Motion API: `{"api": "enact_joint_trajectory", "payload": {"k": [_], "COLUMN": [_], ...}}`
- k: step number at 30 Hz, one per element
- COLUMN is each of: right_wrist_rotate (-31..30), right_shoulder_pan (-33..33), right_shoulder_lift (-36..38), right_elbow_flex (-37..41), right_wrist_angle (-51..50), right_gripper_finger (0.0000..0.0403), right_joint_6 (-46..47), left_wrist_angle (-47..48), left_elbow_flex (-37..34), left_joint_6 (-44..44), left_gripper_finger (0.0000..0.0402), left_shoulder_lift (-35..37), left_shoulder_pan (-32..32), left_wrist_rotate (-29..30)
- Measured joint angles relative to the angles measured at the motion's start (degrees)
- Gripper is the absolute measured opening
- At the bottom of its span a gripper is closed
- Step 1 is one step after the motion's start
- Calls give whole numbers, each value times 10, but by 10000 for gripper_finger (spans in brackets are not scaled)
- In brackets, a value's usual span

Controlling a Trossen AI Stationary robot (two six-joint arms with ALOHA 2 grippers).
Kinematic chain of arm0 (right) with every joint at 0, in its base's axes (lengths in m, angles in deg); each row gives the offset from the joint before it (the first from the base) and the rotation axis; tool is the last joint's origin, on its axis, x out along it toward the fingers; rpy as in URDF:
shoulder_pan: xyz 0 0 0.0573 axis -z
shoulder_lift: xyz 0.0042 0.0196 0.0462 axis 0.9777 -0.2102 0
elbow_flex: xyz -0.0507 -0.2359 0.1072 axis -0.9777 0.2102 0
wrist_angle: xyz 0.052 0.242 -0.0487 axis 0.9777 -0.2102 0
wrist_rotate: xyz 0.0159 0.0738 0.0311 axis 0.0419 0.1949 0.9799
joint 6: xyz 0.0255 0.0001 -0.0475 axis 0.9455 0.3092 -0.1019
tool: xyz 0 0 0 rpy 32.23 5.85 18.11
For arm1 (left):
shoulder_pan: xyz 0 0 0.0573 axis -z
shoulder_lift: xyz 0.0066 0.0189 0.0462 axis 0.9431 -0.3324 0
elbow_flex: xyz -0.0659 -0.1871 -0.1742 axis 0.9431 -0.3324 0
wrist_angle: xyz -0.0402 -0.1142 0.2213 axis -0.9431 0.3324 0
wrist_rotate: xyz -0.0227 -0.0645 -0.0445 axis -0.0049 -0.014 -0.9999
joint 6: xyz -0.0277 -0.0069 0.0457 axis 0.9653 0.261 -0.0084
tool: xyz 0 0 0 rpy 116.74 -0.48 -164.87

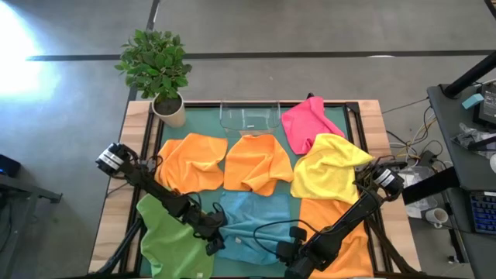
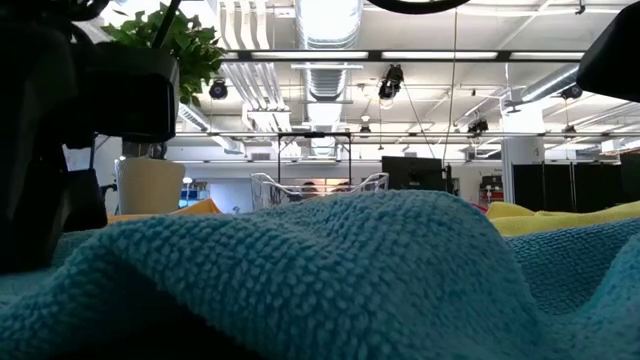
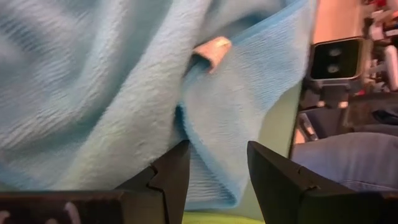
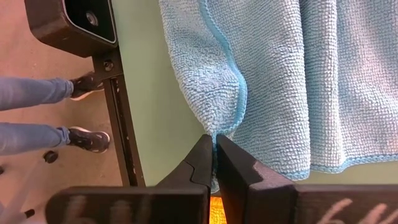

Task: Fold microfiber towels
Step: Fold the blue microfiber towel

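Note:
The light blue towel (image 1: 252, 225) lies rumpled on the green mat (image 1: 200, 122) near the table's front edge, between a green towel (image 1: 172, 246) and an orange towel (image 1: 341, 232). My right gripper (image 4: 215, 140) is shut on the blue towel's hem at its near right side. My left gripper (image 3: 217, 149) is open at the towel's near left side, with a folded hemmed edge (image 3: 208, 177) lying between its fingers. In the low view the blue towel (image 2: 330, 270) rises in a hump and fills the foreground. My right gripper pinches the blue towel's hemmed edge (image 4: 221, 124) between its two fingers, coming down at a slant from above. The cloth puckers into the pinch; one layer or several, I cannot tell. The rest of the towel spreads out on the mat. My left gripper's fingers (image 3: 174, 165) straddle the folded edge; I cannot tell whether they touch it.
Two orange towels (image 1: 194, 161) (image 1: 258, 163), a yellow towel (image 1: 329, 167) and a pink one (image 1: 304, 122) cover the mat farther back. A clear tray (image 1: 249, 116) and a potted plant (image 1: 159, 70) stand at the far edge. A person's legs (image 4: 37, 93) show beyond the near edge.

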Motion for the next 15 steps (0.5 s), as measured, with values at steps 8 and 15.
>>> {"api": "enact_joint_trajectory", "payload": {"k": [8, 15], "right_wrist_rotate": [0, 0], "right_shoulder_pan": [0, 0], "right_shoulder_lift": [0, 0], "right_elbow_flex": [0, 0], "right_wrist_angle": [0, -2], "right_gripper_finger": [9, 9], "right_joint_6": [-5, -6], "left_wrist_angle": [-13, -50], "left_elbow_flex": [0, 9], "left_joint_6": [-1, -1], "left_gripper_finger": [145, 145], "left_shoulder_lift": [-8, -42], "left_shoulder_pan": [0, 0], "left_wrist_rotate": [3, 7]}}
